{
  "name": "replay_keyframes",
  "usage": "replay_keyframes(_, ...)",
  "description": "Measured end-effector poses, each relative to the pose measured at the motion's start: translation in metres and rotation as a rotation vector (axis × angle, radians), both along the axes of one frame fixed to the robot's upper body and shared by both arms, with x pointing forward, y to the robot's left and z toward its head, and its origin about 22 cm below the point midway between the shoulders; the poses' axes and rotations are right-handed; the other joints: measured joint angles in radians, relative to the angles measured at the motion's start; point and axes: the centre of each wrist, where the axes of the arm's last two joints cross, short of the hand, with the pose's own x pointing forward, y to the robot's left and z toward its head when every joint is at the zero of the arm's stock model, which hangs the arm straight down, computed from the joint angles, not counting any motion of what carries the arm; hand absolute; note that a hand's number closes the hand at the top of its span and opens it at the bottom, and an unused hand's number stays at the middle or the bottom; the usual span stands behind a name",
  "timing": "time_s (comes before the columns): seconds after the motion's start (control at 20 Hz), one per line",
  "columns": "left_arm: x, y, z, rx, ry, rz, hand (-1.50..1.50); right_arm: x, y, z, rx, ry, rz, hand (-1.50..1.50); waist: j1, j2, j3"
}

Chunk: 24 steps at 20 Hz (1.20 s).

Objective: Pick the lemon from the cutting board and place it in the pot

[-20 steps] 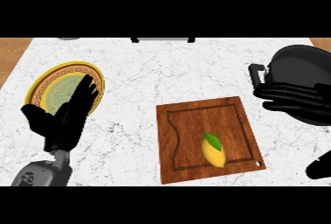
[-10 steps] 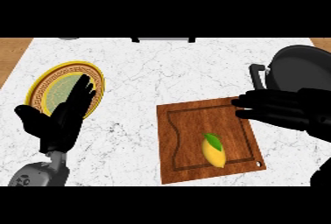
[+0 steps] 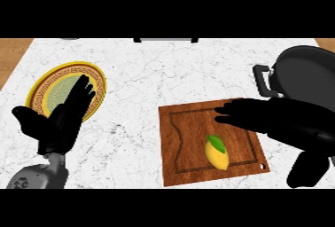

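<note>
A yellow lemon (image 3: 217,157) with a green leaf lies on the wooden cutting board (image 3: 186,146), near its front middle. My right hand (image 3: 281,124) hovers over the board's far right part, fingers straight and pointing left, open and holding nothing; its fingertips are just beyond the lemon. The black pot (image 3: 307,73) sits at the right edge of the marble counter, its handle facing the board. My left hand (image 3: 62,119) rests open at the left, fingers up, overlapping a plate.
A yellow-rimmed plate (image 3: 62,82) with a green centre lies at the left of the counter. A wooden counter edge (image 3: 13,53) shows at the far left. A dark object (image 3: 167,40) sits at the back edge.
My right hand has moved left and toward me from over the pot, coming over the cutting board's far right part. The lemon and left hand stay put.
</note>
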Motion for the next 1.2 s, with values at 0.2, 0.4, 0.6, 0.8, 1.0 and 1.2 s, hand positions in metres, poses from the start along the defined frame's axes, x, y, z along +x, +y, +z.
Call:
replay_keyframes(0.2, 0.000, -0.012, 0.001, -0.005, 0.003, 0.002, 0.00, -0.008, 0.003, -0.014, -0.061, -0.020, -0.018, -1.50, -0.004, -0.001, 0.000)
replay_keyframes(0.4, -0.002, -0.012, 0.004, -0.008, 0.005, 0.002, 0.00, -0.011, 0.002, -0.023, -0.065, -0.024, -0.037, -1.50, -0.004, -0.001, 0.000)
replay_keyframes(0.6, 0.004, -0.015, 0.003, -0.010, 0.010, -0.002, 0.00, -0.012, 0.011, -0.029, -0.027, -0.028, -0.045, -1.50, -0.005, -0.001, 0.000)
replay_keyframes(0.8, 0.001, -0.011, 0.004, -0.004, 0.001, 0.003, 0.00, -0.023, 0.014, -0.033, -0.007, -0.020, -0.047, -1.50, -0.006, -0.001, 0.000)
replay_keyframes(1.0, 0.003, -0.011, 0.006, -0.001, 0.003, 0.004, 0.00, -0.027, 0.020, -0.043, -0.018, -0.014, -0.074, -1.50, -0.005, -0.001, 0.000)
replay_keyframes(1.2, -0.006, -0.010, 0.009, -0.008, 0.004, -0.002, 0.00, -0.030, 0.033, -0.054, -0.055, -0.023, -0.109, -1.50, -0.003, -0.001, 0.000)
